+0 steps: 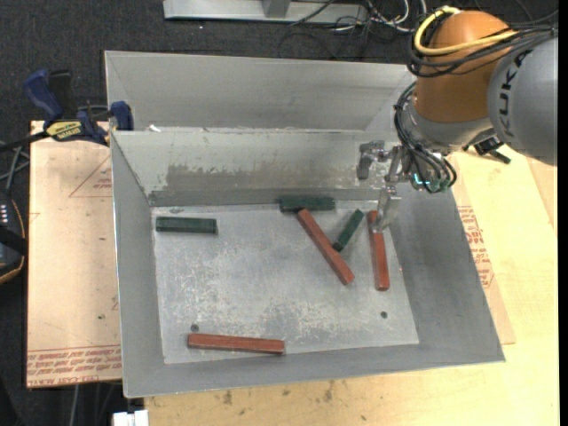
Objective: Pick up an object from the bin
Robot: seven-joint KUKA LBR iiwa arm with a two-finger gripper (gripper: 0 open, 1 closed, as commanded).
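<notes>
**Robot arm lowered into a bin of red and green sticks**

A grey metal bin (266, 87) with sloping walls is seen from above. The arm (532, 96), grey with an orange cover (457, 69) at the wrist, reaches in from the right. Its end effector (383, 213) points down into the back right part of the bin floor. Whether it is open or closed cannot be told, and no stick is seen gripped in it.

The tip of the end effector is right at the far end of the right red stick (380, 263). This stick lies flat on the floor and runs nearly straight toward the front. Whether the tip touches it cannot be told.

Just to the left lies a short green stick (349, 229), tilted. Its lower end meets a slanted red stick (325, 246), which runs from the back centre down toward the right. At the upper end of that stick a back green stick (308, 204) lies along the rear wall.

Well apart from these, a left green stick (186, 225) lies near the left wall. A front red stick (236, 343) lies along the front edge of the floor.
</notes>
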